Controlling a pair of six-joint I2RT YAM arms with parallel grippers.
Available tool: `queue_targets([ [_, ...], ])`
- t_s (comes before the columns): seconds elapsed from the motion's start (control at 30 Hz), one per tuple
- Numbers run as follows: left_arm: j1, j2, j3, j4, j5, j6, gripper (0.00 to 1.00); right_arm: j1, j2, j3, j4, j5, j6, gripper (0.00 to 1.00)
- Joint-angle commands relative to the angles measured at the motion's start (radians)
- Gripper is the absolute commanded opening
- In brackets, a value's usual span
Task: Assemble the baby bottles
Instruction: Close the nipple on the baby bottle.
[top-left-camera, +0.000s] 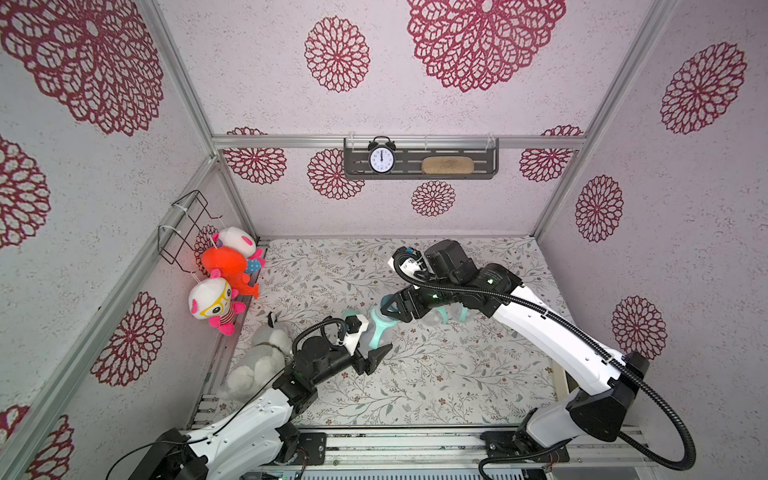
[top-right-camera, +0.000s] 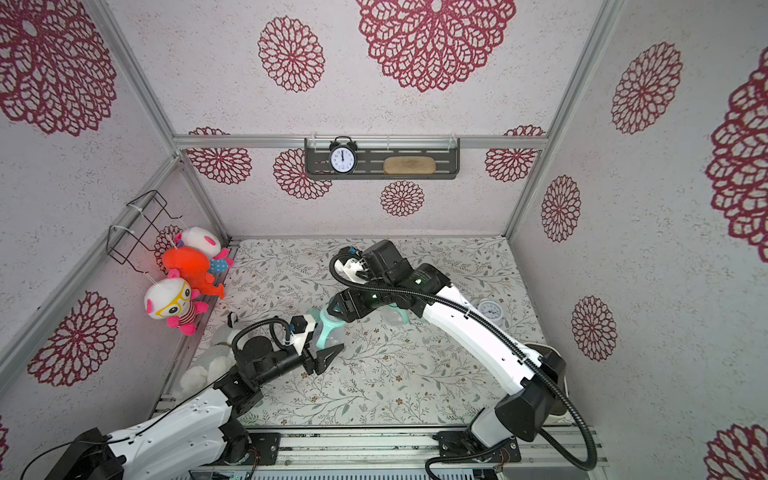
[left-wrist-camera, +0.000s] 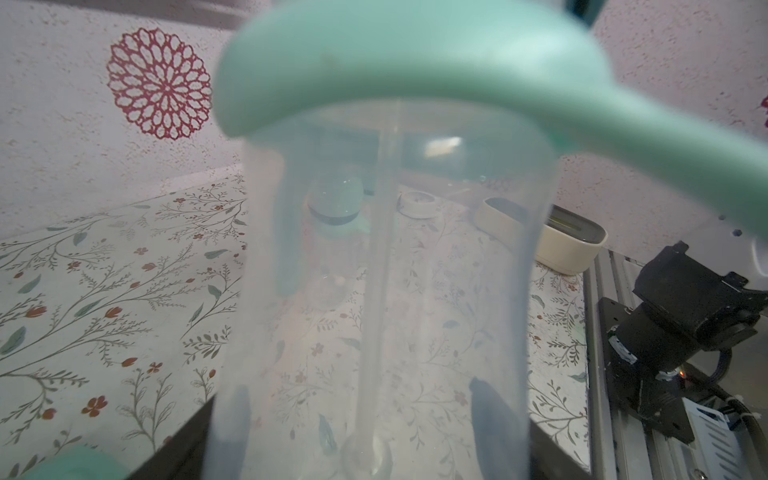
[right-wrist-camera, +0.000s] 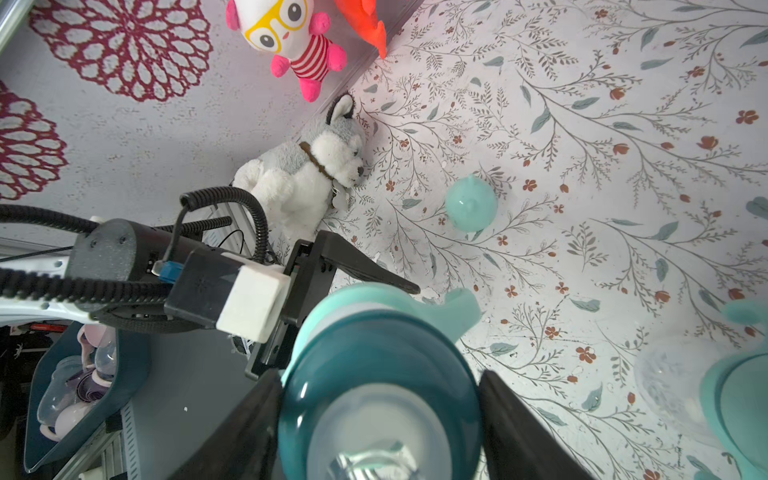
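Teal collar (right-wrist-camera: 374, 353) clamped in right gripper (right-wrist-camera: 382, 386), coaxial atop upright clear bottle (left-wrist-camera: 395, 270); left gripper (left-wrist-camera: 359, 415) clamped round bottle base below.

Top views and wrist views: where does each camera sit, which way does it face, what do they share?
Top views: above the arm bases, looking down at the floral table; left arm and right arm show.
Left wrist: on the left arm, facing along the left end effector through the clear bottle it grips.
Right wrist: on the right arm, facing past the right end effector at the teal collar it clamps.
Shared: the bottle, in every view.
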Motion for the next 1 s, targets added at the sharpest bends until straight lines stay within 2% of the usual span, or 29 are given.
queue_targets([
  [0.0,-0.017,-0.001,0.038,0.022,-0.011,0.031,0.0,0.013,0.005,0.045,-0.018,-0.026,-0.016,0.61],
  [0.6,-0.056,0.019,0.052,0.004,-0.073,0.086,0.0,0.025,0.108,0.165,-0.238,0.001,-0.109,0.61],
  [0.83,-0.058,0.022,0.049,0.024,-0.113,0.086,0.0,0.025,0.127,0.149,-0.245,-0.022,-0.112,0.61],
  [0.97,-0.064,0.03,0.05,0.032,-0.171,0.085,0.0,0.026,0.115,0.113,-0.195,-0.033,-0.046,0.6],
])
